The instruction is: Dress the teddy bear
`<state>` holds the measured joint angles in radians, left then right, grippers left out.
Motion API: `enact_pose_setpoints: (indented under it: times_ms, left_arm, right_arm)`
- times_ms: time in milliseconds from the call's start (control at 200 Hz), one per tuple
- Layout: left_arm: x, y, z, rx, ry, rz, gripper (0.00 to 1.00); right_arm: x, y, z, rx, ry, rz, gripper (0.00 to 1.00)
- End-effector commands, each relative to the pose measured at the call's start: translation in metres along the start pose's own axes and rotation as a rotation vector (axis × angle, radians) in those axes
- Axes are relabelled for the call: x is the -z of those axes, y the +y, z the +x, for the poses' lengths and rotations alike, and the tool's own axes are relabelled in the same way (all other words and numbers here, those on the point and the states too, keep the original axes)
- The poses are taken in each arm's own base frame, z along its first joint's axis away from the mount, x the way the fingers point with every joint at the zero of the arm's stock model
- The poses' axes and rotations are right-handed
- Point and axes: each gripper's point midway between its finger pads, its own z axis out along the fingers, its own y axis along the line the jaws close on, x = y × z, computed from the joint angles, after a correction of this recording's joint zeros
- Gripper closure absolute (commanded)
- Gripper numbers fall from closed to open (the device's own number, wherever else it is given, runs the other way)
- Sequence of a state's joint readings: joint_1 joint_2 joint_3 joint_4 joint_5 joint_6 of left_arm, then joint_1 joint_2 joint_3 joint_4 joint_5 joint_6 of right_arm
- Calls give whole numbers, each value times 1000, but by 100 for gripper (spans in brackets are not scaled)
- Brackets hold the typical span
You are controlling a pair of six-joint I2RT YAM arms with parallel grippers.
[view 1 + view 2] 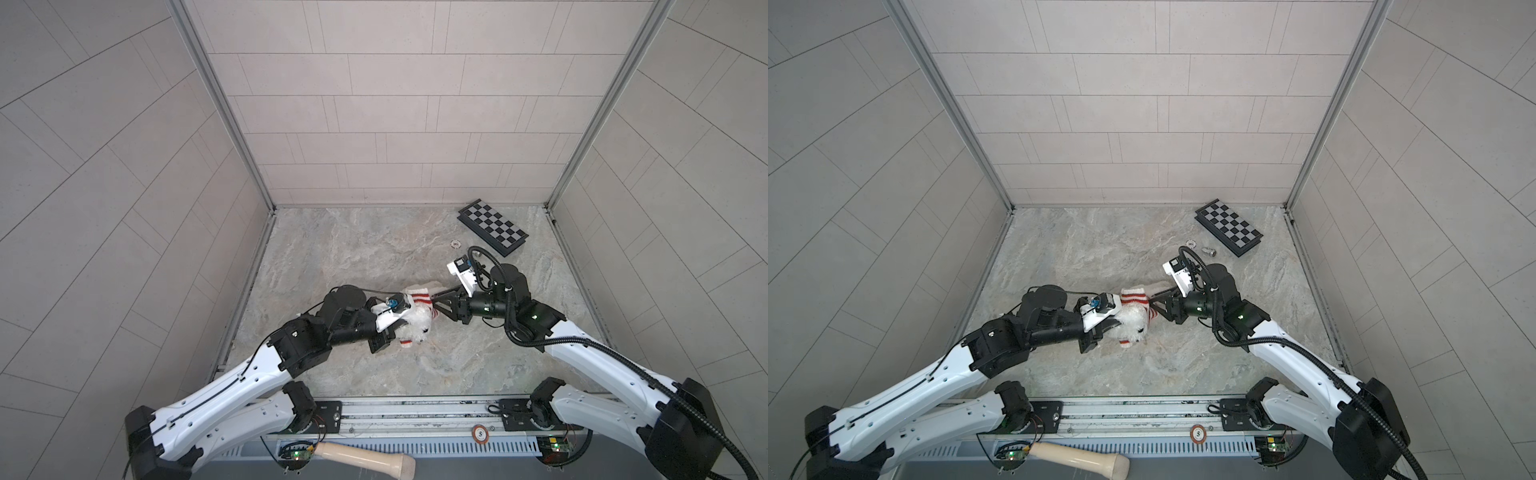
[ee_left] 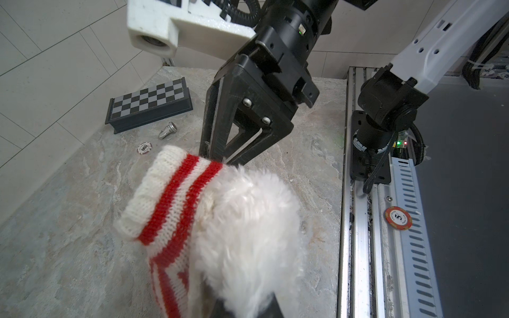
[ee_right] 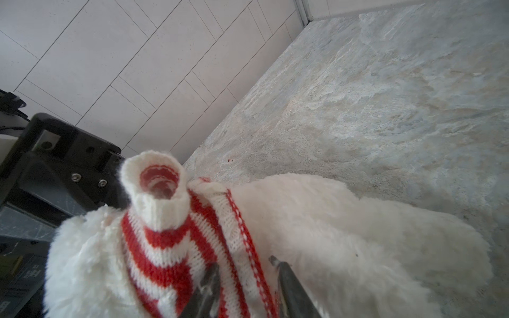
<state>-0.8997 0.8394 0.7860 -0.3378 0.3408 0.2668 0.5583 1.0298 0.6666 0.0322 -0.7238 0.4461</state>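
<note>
The teddy bear [image 1: 420, 329] [image 1: 1137, 323], fluffy and white, lies mid-table between both arms. A red-and-white striped knit garment [image 1: 417, 300] [image 1: 1136, 299] sits around its middle, one sleeve [image 3: 154, 190] sticking up empty. My left gripper [image 1: 397, 332] [image 2: 242, 308] is shut on the bear's fur [image 2: 248, 220], its fingertips buried in the plush. My right gripper [image 1: 434, 305] [image 3: 248, 275] comes from the right. Its two fingers [image 3: 209, 278] pinch the garment's red-stitched hem [image 3: 245, 247], and the knit fills the gap. In the left wrist view its tips [image 2: 217, 159] meet the striped cuff [image 2: 170, 198].
A folded chessboard [image 1: 492, 226] lies at the back right, with a poker chip [image 1: 456, 244] and a small metal piece [image 1: 1208, 251] near it. Another chip [image 1: 480, 434] rests on the front rail. A beige wooden handle [image 1: 365, 459] lies below the rail. Tiled walls enclose three sides.
</note>
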Motion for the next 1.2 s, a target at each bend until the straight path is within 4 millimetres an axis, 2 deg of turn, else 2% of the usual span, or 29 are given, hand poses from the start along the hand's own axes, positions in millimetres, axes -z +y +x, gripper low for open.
enact_pose_setpoints:
  times_ms: [0, 95, 255, 375, 496, 636, 756, 921, 946, 996, 1041, 1116, 1166, 1196]
  left_arm:
    - [4, -1, -8, -20, -27, 0, 100]
    - [2, 0, -10, -15, -34, -1, 100]
    - [0, -1, -10, -8, -32, 7, 100]
    - [0, -1, -9, -5, -32, 4, 100]
    - [0, 1, -9, -5, -29, -6, 100]
    - [4, 6, -10, 2, -43, -46, 100]
    - [10, 10, -10, 8, -61, -80, 100]
    - [13, 12, -7, 23, -70, -103, 100]
    - [14, 13, -7, 27, -73, -108, 100]
    - [16, 12, -7, 30, -84, -111, 100]
    - [17, 12, -8, 32, -90, -111, 100]
    - [16, 9, -6, 30, -81, -93, 100]
    - [14, 7, -4, 29, -68, -77, 100]
    - [13, 6, -3, 28, -64, -69, 100]
  right_arm:
    - [4, 6, -6, 44, -10, 0, 65]
    - [0, 5, 0, 44, 20, -12, 71]
    - [-6, 7, 4, 56, 62, -41, 72]
    - [-10, 7, 5, 64, 81, -52, 77]
    - [-13, 5, 6, 70, 95, -51, 84]
    - [-7, 4, 5, 88, 80, -24, 100]
    - [2, -7, 9, 103, 66, 58, 100]
    - [17, -37, 18, 90, 11, 240, 100]
    - [18, -46, 31, 70, 26, 269, 100]
    - [20, -51, 35, 56, 15, 287, 100]
    - [19, -45, 34, 57, -4, 253, 100]
    - [21, -17, 14, 85, -79, 132, 100]
    - [24, -3, 3, 94, -115, 81, 80]
    - [25, 4, -1, 97, -110, 54, 71]
